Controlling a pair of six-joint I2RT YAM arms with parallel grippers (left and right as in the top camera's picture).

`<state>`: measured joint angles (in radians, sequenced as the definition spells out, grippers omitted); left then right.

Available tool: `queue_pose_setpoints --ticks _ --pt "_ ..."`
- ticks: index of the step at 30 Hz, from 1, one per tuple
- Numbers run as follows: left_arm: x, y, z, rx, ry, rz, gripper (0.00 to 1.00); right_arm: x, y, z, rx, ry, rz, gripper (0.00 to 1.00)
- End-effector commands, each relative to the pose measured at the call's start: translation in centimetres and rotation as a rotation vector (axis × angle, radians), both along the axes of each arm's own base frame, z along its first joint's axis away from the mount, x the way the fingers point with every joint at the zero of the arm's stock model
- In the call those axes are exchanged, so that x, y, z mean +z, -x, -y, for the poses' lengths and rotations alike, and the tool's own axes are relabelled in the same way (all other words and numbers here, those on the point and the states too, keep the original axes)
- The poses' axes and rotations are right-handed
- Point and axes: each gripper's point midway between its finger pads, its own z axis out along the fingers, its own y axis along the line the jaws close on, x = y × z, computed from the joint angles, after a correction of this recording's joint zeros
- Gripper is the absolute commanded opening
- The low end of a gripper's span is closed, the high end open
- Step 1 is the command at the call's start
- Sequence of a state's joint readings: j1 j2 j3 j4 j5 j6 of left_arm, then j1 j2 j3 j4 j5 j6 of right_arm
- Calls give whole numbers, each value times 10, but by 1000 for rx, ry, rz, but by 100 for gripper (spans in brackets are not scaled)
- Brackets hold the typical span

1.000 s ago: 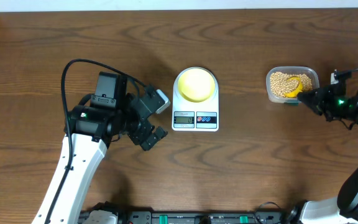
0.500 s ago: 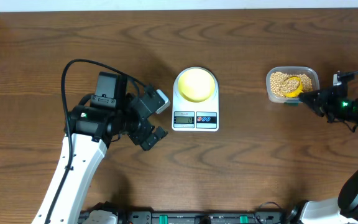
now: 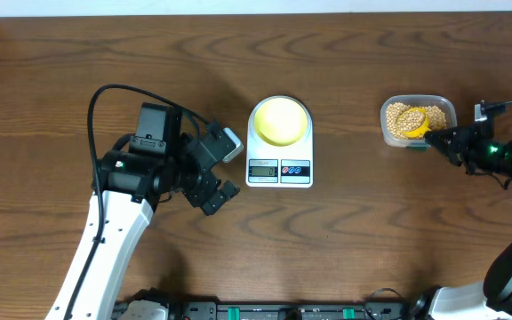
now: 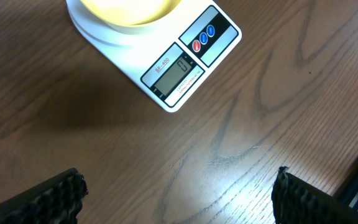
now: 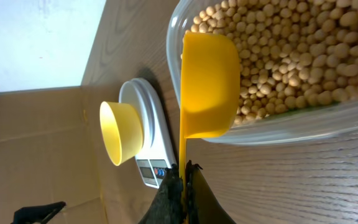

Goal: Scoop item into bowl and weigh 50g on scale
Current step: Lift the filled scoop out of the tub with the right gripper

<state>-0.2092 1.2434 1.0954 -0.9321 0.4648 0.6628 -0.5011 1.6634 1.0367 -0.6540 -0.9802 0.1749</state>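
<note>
While bowl (image 3: 280,120) sits on scale (image 3: 279,171) for weighing, right end effector (image 5: 182,179) clamps spoon (image 5: 209,81), cup among beans (image 5: 291,50) for scooping; left end effector (image 4: 179,196) apart, idle.

Wood-grain table (image 3: 372,231) with white scale (image 3: 279,171) and clear, probably plastic tub (image 3: 386,133)

Tan beans (image 3: 402,116); pale yellow bowl (image 3: 280,121); white scale (image 3: 279,153); yellow spoon (image 5: 209,87)

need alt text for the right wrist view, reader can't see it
The right claw is shut on the handle of a yellow measuring spoon whose scoop reaches over the rim of a clear tub of tan beans. Behind, a pale yellow bowl stands on the white scale.
</note>
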Motion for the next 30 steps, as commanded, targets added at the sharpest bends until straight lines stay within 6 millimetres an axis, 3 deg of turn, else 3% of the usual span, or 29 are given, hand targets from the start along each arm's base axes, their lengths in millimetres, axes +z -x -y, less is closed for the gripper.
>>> queue_pose_setpoints --ticks 1,20,30 --pt "7 -3 -1 -9 1 27 98 6 2 -7 38 -59 46 1" --pt "7 -3 -1 -9 1 27 98 15 16 16 -3 -111 93 1" --pt "7 -3 -1 -9 1 27 98 26 15 13 15 -152 151 1"
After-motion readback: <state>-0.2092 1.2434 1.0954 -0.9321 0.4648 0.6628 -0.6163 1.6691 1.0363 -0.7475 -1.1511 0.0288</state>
